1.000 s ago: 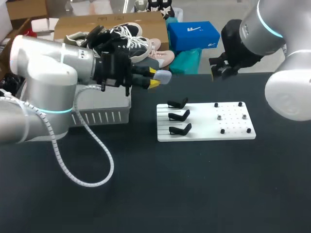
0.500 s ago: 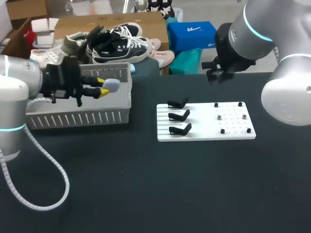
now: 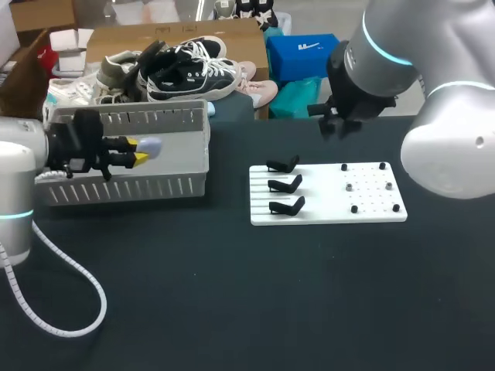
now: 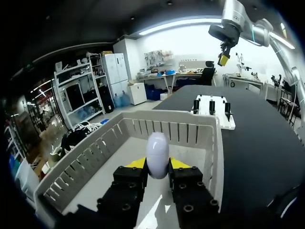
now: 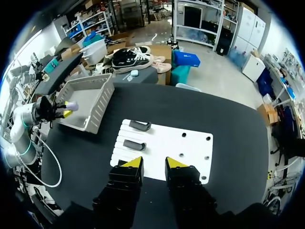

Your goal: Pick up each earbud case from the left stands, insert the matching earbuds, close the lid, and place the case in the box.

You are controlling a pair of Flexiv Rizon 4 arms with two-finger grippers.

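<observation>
A: Noted up close: left hand (image 4: pixel 157 163) clamped on case (image 4: pixel 157 151), apparently closed, above floor of box (image 4: pixel 212 143).
B: Failure modes?
A: Likely bounce or roll if released from this height. Smooth rounded shell, gripped only at lower end, so could slip early. Advise lowering first.
B: Farther out?
A: Recorded stands (image 3: pixel 285 185) bare on board (image 3: pixel 325 205); right hand (image 5: pixel 149 164) high over it, fingers apart, holding nothing.

- worktop (image 3: pixel 255 309): dark and matte, filling the near part of the head view.
- board (image 3: pixel 325 197): white and rectangular, lying flat on the worktop, right of its middle; its left part is ribbed with fine lines.
- studs (image 3: pixel 344 167): small dark ones at the corners of the board's right part, with two greyish ones between them.
</observation>
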